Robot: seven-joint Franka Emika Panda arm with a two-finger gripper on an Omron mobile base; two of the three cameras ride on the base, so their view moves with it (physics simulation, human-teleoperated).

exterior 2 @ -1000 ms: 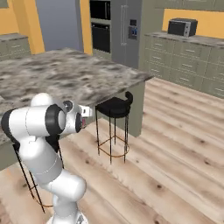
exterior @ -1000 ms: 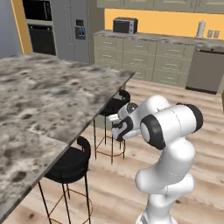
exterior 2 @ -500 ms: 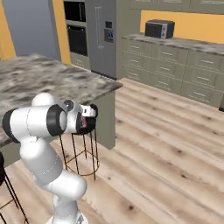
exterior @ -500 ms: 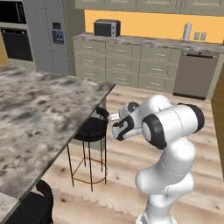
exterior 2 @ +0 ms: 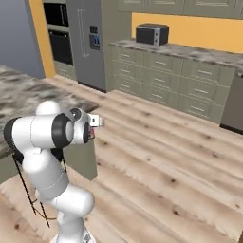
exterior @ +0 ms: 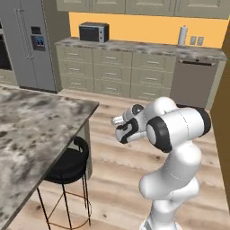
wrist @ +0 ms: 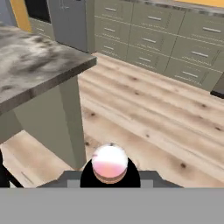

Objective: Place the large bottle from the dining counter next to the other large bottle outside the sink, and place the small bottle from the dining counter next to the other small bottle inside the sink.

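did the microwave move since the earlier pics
No. The microwave still sits at the back counter's left end beside the fridge; the camera shifted.

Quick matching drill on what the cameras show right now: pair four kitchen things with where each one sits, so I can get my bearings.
Things:
1. microwave
2. black stool
3. fridge
4. dishwasher

Places:
A. tucked under the stone dining counter's edge
B. built into the cabinet row, at its right end
C. standing on the back countertop
D. left of the cabinet row, against the back wall

Pairs: 1-C, 2-A, 3-D, 4-B
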